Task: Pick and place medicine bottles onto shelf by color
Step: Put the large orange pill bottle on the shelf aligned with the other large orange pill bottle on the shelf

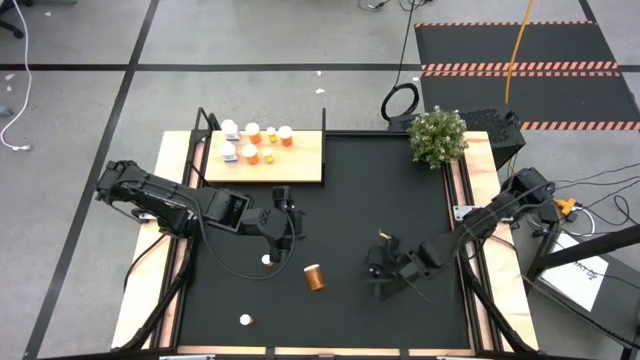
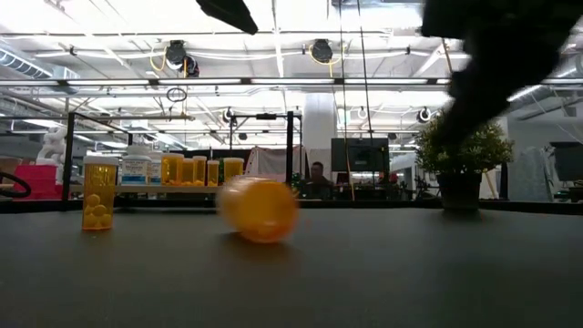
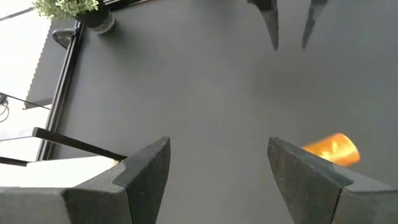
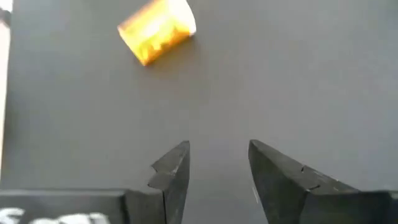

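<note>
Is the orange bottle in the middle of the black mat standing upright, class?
No. In the high view the orange bottle lies on its side on the black mat, apart from both grippers.

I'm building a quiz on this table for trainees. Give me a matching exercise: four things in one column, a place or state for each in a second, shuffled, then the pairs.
Things:
1. tipped orange bottle
2. plant
3. shelf
4. right gripper

Places or states:
A. far right corner of the table
B. lying on its side on the black mat
C. empty, jaws apart
D. holding a cluster of bottles

Pairs: 1-B, 2-A, 3-D, 4-C
</note>
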Controlling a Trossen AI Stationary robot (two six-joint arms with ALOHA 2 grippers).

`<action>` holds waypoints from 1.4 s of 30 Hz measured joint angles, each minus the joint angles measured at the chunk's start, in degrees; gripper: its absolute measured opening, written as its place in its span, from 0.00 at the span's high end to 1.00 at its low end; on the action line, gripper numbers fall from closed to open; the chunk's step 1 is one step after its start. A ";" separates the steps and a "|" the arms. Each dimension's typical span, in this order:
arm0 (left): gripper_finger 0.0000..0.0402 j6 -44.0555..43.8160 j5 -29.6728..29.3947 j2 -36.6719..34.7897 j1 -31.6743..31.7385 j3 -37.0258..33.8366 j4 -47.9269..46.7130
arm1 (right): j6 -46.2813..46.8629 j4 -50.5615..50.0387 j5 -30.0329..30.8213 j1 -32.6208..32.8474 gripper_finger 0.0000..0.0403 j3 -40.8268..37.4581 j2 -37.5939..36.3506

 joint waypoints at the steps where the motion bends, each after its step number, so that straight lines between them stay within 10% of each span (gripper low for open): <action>1: 0.33 -0.03 0.00 -0.02 0.00 0.00 -0.21 | -2.01 3.06 -0.09 -0.86 0.59 0.00 0.44; 9: 0.33 -7.74 5.09 -0.08 -1.49 -1.17 -7.31 | -12.41 27.60 -5.03 -5.58 0.49 0.04 8.88; 23: 0.33 -17.38 8.94 8.32 -26.16 -6.27 -3.46 | -12.73 25.91 -5.30 -5.86 0.47 0.02 10.13; 32: 0.33 -16.39 14.39 22.22 -27.33 0.79 -4.25 | -13.84 24.84 -6.48 -5.73 0.47 0.02 10.13; 42: 0.33 -15.37 11.33 19.54 -25.49 2.49 -4.31 | -14.42 23.36 -6.39 -4.91 0.47 0.02 10.13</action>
